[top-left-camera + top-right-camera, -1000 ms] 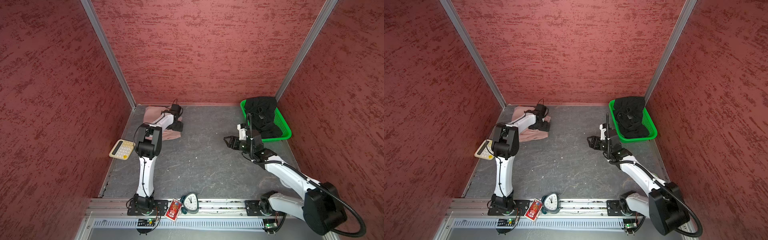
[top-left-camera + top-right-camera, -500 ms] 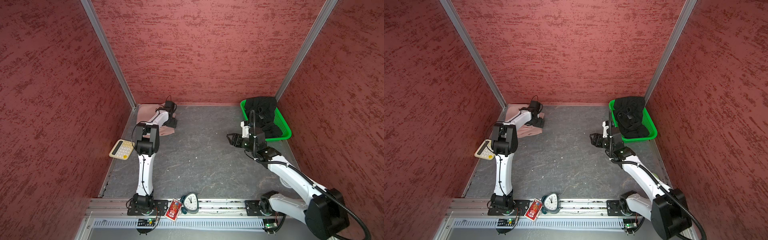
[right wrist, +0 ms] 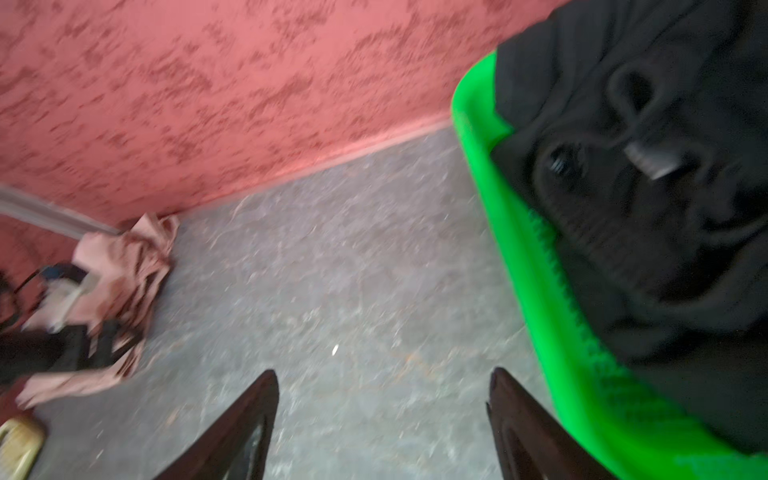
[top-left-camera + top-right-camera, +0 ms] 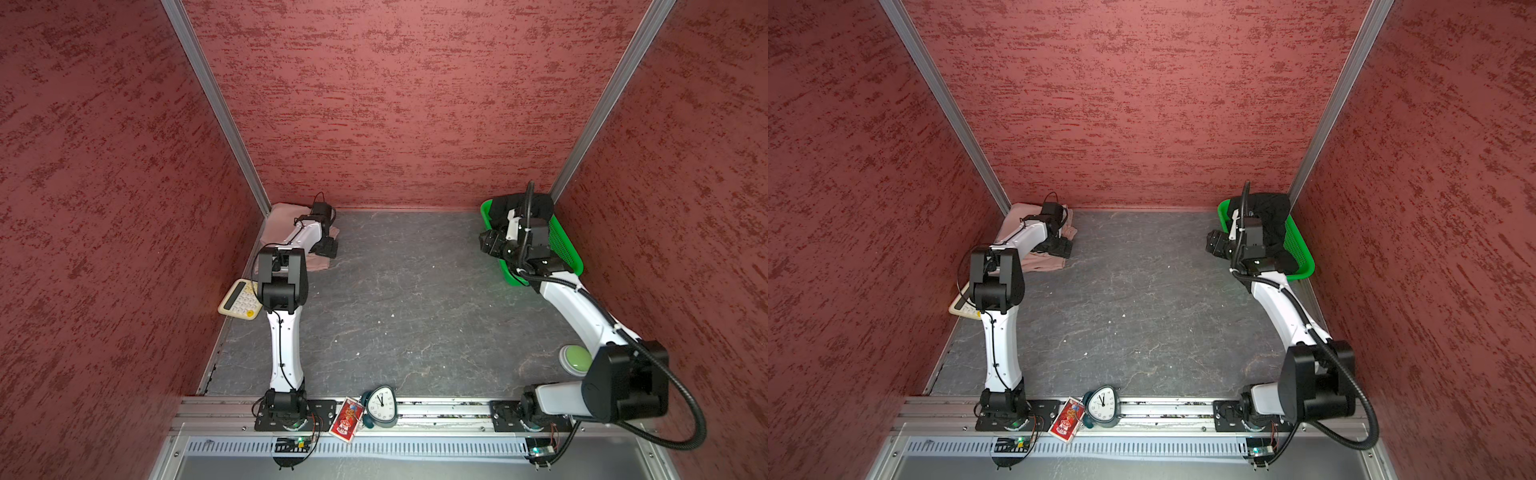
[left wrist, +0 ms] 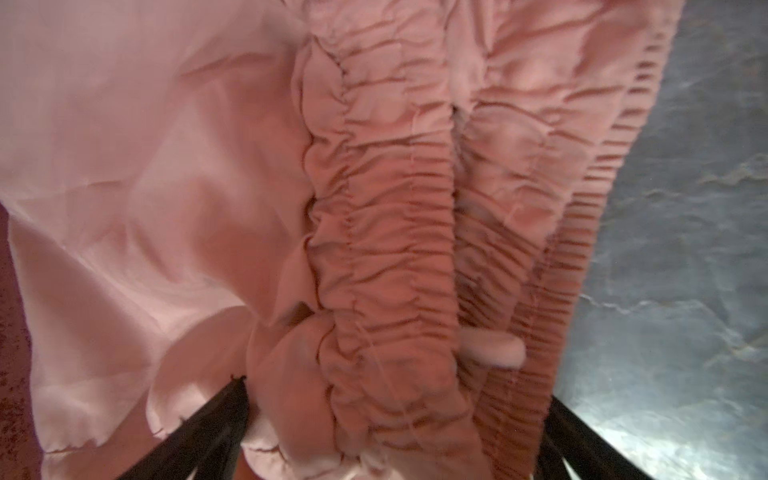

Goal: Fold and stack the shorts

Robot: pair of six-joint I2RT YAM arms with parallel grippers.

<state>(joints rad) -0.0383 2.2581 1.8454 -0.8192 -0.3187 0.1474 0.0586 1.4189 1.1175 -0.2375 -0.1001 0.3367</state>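
The left claw (image 5: 395,390) is released, its 2 black fingers (image 5: 216,419) spread wide on either side of the gathered waistband of the pink shorts (image 5: 208,166), with the cloth bunched between them and not pinched. In both top views this claw sits low over the table-side edge of the pink shorts, which lie crumpled in the far left corner of the table (image 4: 415,291), against the back wall. The left arm reaches out to them along the table's left edge. The right claw (image 3: 382,374) is also released: its 2 fingers (image 3: 523,419) stand well apart with only bare table showing between them. It hangs just beside the inner wall of the green basket (image 3: 540,291), apart from the cloth inside. The black shorts (image 3: 644,208) fill that basket in a rumpled heap, a drawstring end lying on top, though the right wrist view is blurred. In a top view the basket stands in the far right corner of the table, with the black shorts piled toward its back end. A cream calculator (image 4: 239,299) lies at the left edge of the table, partly behind the left arm. A small clock (image 4: 382,405) and a red card (image 4: 347,417) sit at the near edge, between the 2 arm bases. A round green button (image 4: 575,357) rests near the right edge.
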